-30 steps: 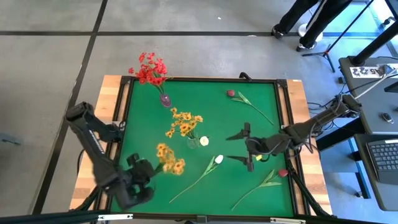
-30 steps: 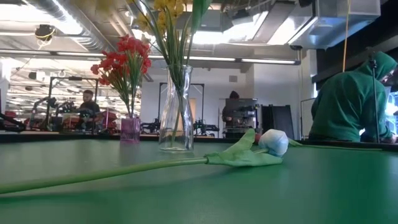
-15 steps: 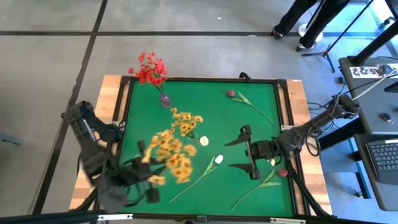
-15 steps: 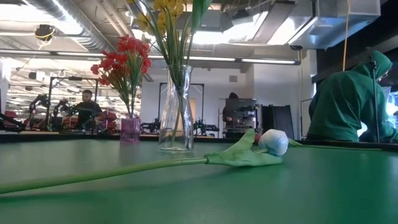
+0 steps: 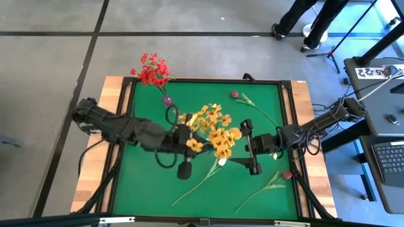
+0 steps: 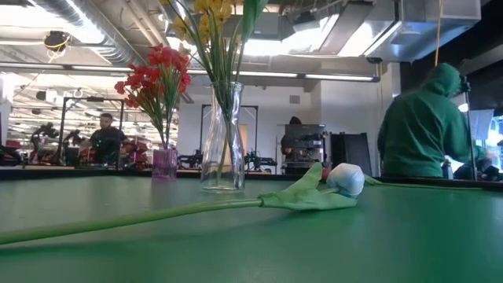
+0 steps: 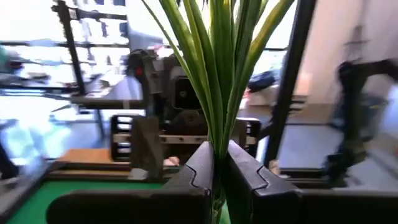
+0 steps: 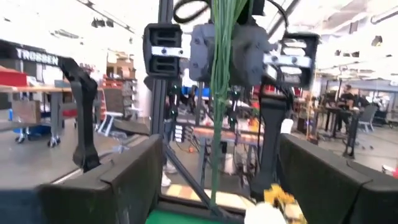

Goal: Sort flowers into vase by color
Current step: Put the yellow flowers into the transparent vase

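My left gripper [image 5: 188,141] [image 7: 219,168] hovers above the table's middle, shut on a yellow-orange spray [image 5: 216,131]. My right gripper [image 5: 249,150] [image 8: 217,180] is open just to its right, facing it, fingers wide apart. Red flowers [image 5: 151,69] [image 6: 155,77] stand in a small purple vase [image 5: 167,99] [image 6: 164,163]. The clear vase [image 6: 222,137] holds yellow stems; in the high view the held spray hides it. A white tulip [image 5: 221,162] [image 6: 346,179] and two dark pink roses [image 5: 234,94] [image 5: 287,175] lie flat on the green mat. My left gripper pinches the bundled green stems and leaves [image 7: 219,134] of the yellow-orange spray between its two fingers. The leaves rise straight above the fingers. The lower stems [image 8: 217,118] hang free below the gripper in the right wrist view. The spray is lifted clear of the table.
The green mat [image 5: 145,183] sits in a raised black frame on a wooden table. People stand beyond the far right corner [image 5: 315,19], and one in a green hoodie [image 6: 428,122] shows in the low view. Bare mat lies near the left and near edges.
My left arm has swung from the near left corner up and toward the table's middle, carrying the yellow-orange spray clear of the mat to above the clear vase. My right gripper has stayed open and edged slightly toward the spray.
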